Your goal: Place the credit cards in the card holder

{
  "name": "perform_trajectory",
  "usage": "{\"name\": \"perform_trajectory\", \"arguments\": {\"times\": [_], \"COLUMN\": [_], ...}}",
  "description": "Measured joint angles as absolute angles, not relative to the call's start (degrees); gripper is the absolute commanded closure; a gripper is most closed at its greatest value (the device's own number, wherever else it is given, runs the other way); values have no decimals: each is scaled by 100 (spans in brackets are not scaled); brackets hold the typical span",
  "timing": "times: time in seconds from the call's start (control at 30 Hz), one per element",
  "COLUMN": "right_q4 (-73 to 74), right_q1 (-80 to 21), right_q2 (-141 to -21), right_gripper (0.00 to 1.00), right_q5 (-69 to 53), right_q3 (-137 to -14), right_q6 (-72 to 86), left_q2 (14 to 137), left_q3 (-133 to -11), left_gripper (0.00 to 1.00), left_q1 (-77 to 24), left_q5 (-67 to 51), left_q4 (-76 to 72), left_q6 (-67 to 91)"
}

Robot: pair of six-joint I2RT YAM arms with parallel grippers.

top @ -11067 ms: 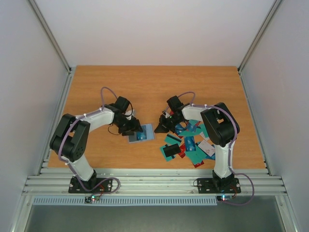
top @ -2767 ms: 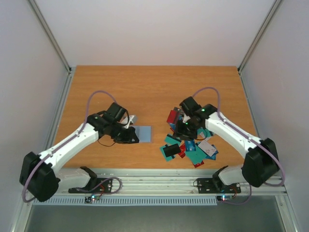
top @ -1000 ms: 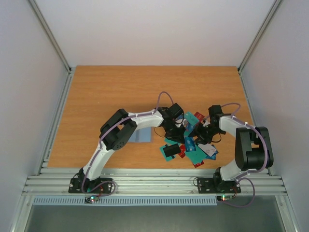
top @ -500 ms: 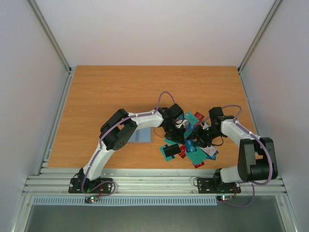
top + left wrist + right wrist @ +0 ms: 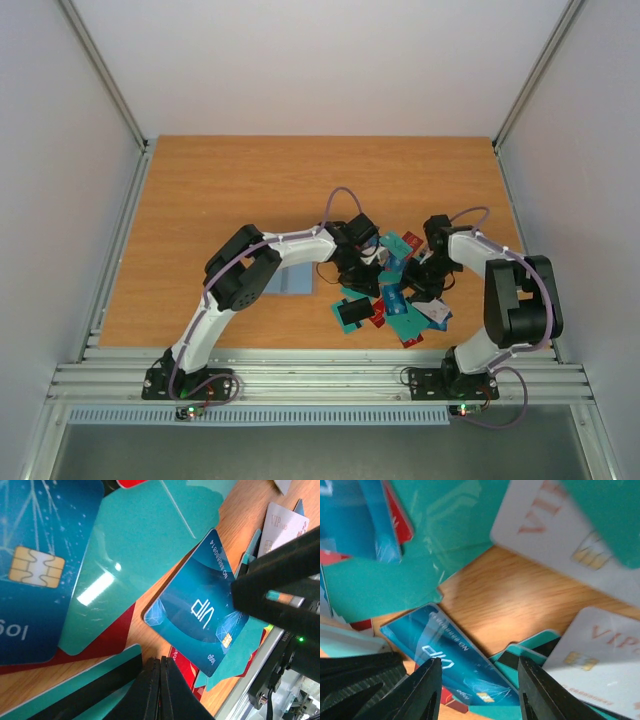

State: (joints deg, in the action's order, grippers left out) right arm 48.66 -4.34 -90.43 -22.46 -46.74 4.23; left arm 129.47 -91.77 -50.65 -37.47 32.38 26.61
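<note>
Wood-grain orange table [image 5: 220, 190]. Grey-blue holder [image 5: 300, 280] lies flat left of centre, its left part hidden under the left arm [image 5: 285, 243], nothing visibly sticking out of it. The cards [image 5: 405, 320] sit in a loose overlapping pile at 3 o'clock from the holder, near it but apart; mostly teal, some red, blue and white.

Left arm reaches across over the holder to the pile. Left gripper [image 5: 368, 268] is down at the pile's 11 o'clock edge. In its wrist view the fingers [image 5: 150, 690] are pressed together with nothing between them, tips low over a teal-and-black card. Just past the tips lies a blue VIP card [image 5: 200, 612], flat, with bare table at its 10 o'clock. A big teal card [image 5: 145, 550] at 11 o'clock overlaps a red card [image 5: 107, 640].

Right gripper [image 5: 420, 275] is at the pile's 1 o'clock side, close to the left one, facing it. In its wrist view the jaws stand apart, gripping nothing, fingers [image 5: 427, 690] either side of the blue VIP card below. White VIP cards [image 5: 555, 527] lie at 1 and 4 o'clock.
</note>
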Motion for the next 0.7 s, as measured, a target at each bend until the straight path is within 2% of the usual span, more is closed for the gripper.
{"name": "perform_trajectory", "arguments": {"times": [0.17, 0.57, 0.7], "right_q4": [4788, 4016, 3979], "right_q1": [-744, -1328, -1385], "right_q2": [-8986, -8779, -8755], "right_gripper": [56, 56, 56], "right_q5": [-2429, -4027, -4163], "right_q3": [-4558, -3966, -3979], "right_q6": [469, 947, 998], "left_q2": [12947, 12702, 12667], "left_q3": [-9177, -8770, -8718], "left_gripper": [95, 95, 95], "left_q1": [-5041, -4685, -4567], "left_q5": [-3769, -3824, -3837], "left_q4": [3260, 3258, 3269], "left_q6": [2624, 2547, 2515]}}
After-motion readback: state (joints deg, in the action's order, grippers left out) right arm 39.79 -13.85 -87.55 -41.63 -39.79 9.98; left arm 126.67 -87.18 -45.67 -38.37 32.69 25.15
